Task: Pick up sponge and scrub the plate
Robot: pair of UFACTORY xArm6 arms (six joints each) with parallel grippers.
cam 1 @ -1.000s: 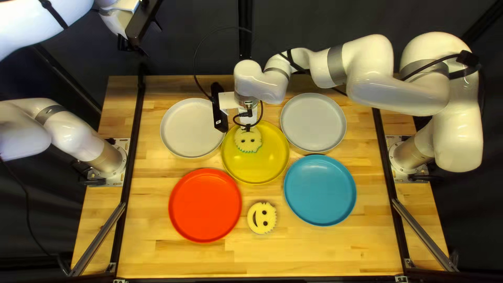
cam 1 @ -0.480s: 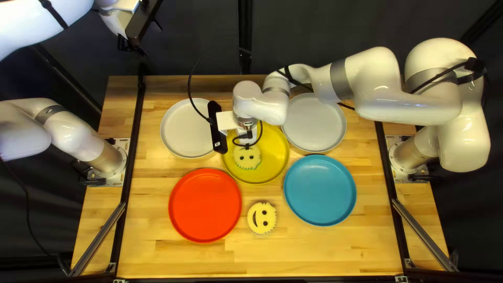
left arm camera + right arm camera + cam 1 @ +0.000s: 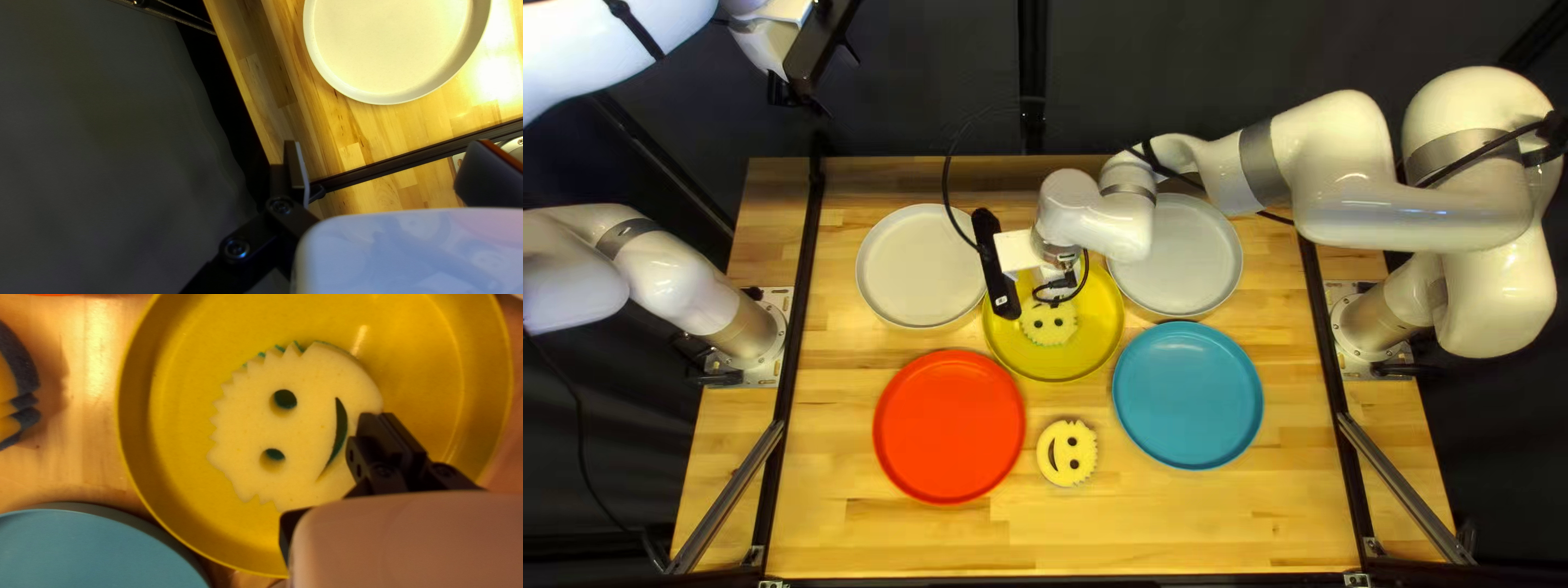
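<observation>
One sponge [image 3: 299, 424], looks pinched narrow by the right fingers [image 3: 370, 430], body toward the yellow plate [image 3: 1056, 367]; left fingers [image 3: 294, 169] farther off, spread wide.

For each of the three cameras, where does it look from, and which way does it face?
Top left view: above the table's near edge, slanting down; left arm and right arm show.
Left wrist view: on that wrist, facing a white plate and the table's edge, past the left gripper.
Right wrist view: on that wrist, facing down past the right gripper.
Top left and right wrist views share the yellow plate and its sponge.
</observation>
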